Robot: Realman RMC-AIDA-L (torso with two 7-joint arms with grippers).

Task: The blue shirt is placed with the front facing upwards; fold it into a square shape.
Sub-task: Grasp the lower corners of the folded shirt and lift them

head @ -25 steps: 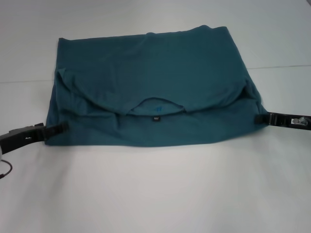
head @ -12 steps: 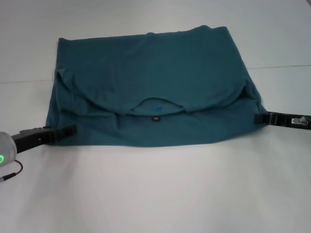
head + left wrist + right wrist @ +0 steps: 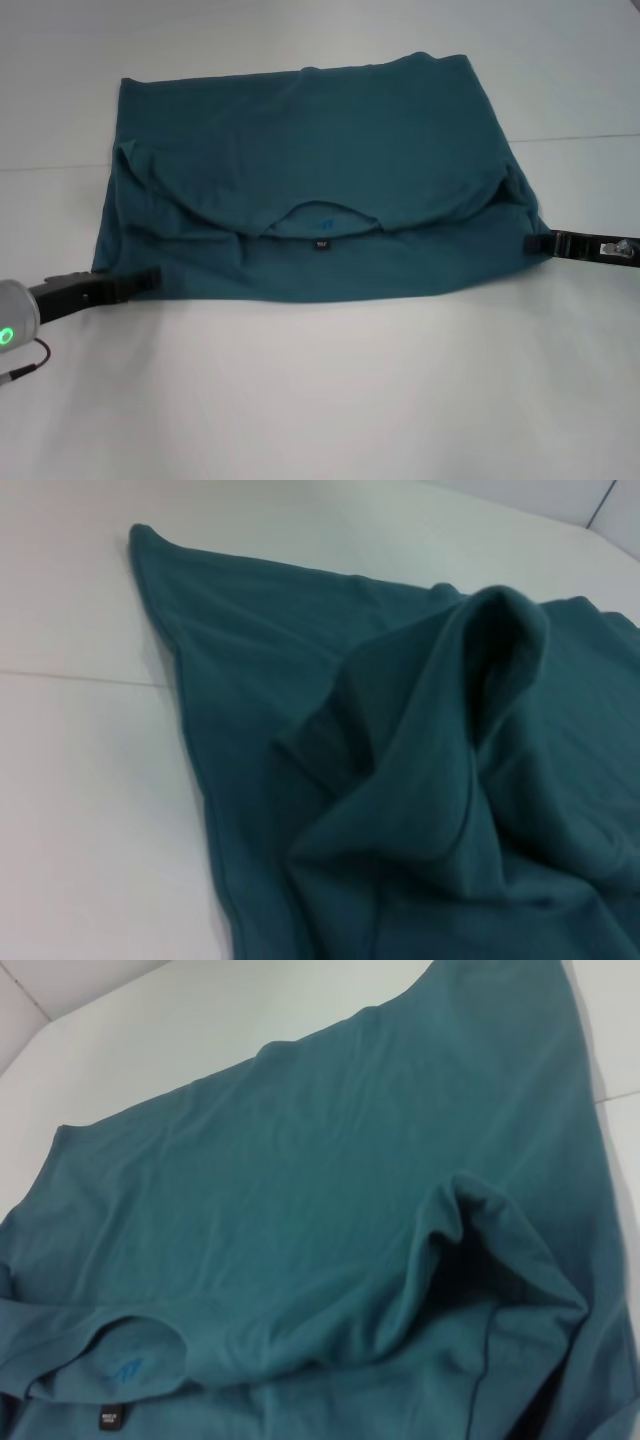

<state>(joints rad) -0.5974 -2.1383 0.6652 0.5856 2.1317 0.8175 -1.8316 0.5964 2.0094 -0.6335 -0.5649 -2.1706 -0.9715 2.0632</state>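
The blue shirt [image 3: 310,170] lies flat on the white table [image 3: 330,400], its upper part folded down so the neckline and a small black label [image 3: 321,243] sit near the front edge. My left gripper [image 3: 148,279] lies low at the shirt's near left corner, its tip at the cloth's edge. My right gripper [image 3: 533,242] holds the shirt's right edge, beside a bunched fold. The left wrist view shows a raised ridge of the shirt [image 3: 420,780]. In the right wrist view the shirt [image 3: 300,1180] shows a puckered fold and the label [image 3: 110,1419].
Bare white table surrounds the shirt on all sides, with a wide strip in front of it. A faint seam line [image 3: 580,138] crosses the table behind the shirt's middle.
My left gripper has moved down a little at the shirt's near left corner. The right gripper and the shirt have stayed put.
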